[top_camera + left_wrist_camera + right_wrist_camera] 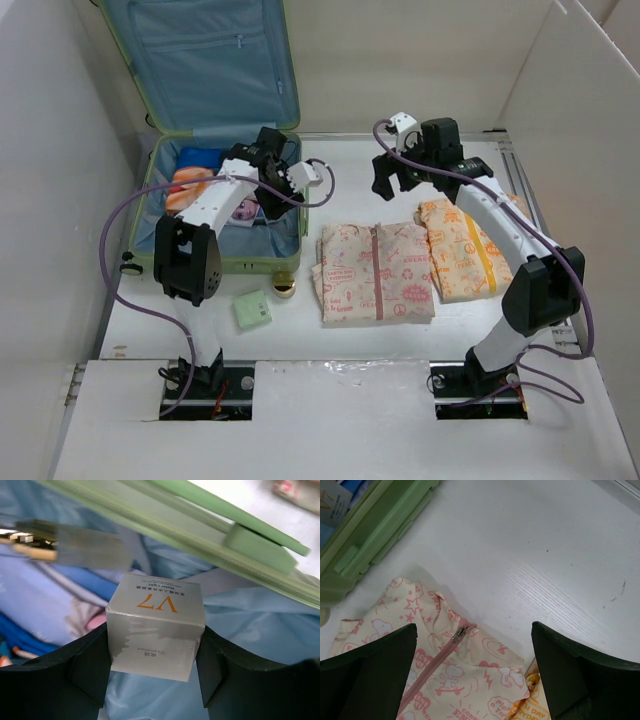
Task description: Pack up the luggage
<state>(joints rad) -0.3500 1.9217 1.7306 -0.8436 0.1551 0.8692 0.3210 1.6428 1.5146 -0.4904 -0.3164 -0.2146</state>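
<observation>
Two arms share the table (350, 345) from above: the left jaws sit inside the open light green hard-shell suitcase (205, 60) at far left, and the right jaws hover over a cream, pink-printed zip pouch (375, 270); left wrist: jaws clamped on a small white cardboard box (155, 620), blue lining directly beneath, so I judge release is straight down; right wrist: jaws wide apart, pouch below, zip running diagonally between them.

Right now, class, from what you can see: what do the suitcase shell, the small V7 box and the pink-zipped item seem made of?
Luggage shell: likely hard plastic, matte green, moulded ribs. Box: glossy card, probably film-wrapped; sharp edges, reflections. Pink-zipped item: soft printed fabric, creased, lying flat.
</observation>
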